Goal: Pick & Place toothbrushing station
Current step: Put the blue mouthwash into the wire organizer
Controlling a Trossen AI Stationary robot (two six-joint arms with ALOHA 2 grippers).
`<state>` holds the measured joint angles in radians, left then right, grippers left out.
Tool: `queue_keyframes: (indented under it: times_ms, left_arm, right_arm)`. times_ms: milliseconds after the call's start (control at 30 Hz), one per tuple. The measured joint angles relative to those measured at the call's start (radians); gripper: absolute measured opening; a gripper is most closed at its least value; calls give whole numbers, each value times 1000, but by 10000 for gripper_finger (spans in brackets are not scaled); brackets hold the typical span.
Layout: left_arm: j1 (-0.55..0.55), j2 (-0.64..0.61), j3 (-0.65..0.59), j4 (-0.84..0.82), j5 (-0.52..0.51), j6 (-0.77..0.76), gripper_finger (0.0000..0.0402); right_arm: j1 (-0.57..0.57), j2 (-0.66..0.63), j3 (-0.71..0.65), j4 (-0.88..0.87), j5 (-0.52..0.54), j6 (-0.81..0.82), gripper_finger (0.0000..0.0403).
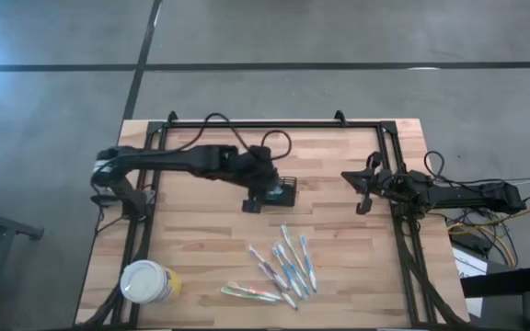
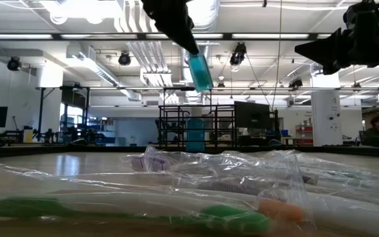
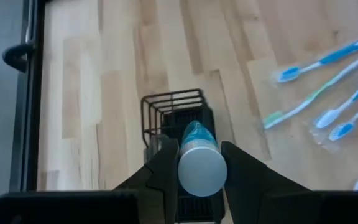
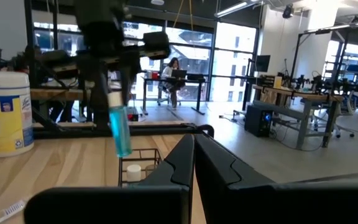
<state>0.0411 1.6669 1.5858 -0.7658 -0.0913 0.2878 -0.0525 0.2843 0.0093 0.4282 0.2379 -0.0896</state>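
Note:
My left gripper (image 1: pixel 263 188) is over the table's middle, shut on a blue tube with a white cap (image 3: pixel 201 165). The tube hangs just above the black wire caddy (image 1: pixel 284 192), which stands on the table. In the right wrist view the tube (image 4: pixel 120 130) hangs over the caddy (image 4: pixel 140 167), and a small white thing (image 4: pixel 133 169) lies inside it. Several wrapped toothbrushes (image 1: pixel 288 267) lie on the table nearer the front edge. My right gripper (image 1: pixel 361 197) is shut and empty, raised at the table's right side. My left gripper pinches the tube's white cap end (image 3: pixel 197 177) between its two fingers (image 3: pixel 166 168), one on each side. The fingers come from above, pointing down. The tube hangs below them, blue end down and a little tilted (image 2: pixel 199 71), clear of the caddy and the table.
A yellow canister with a white lid (image 1: pixel 148 282) stands at the table's front left. A black frame (image 1: pixel 274 123) runs along the far edge and down both sides. Bare wood lies between the caddy and the toothbrushes.

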Motion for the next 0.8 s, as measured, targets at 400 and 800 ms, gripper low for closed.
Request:
queue_keyframes:
  times_ms: [400,800]
  left_arm:
    - [22,72,15,10,4,25,99]
    - [22,64,24,25,5,26,99]
  right_arm:
    - [0,0,0,-25,0,0,8]
    - [0,0,0,-26,0,3,8]
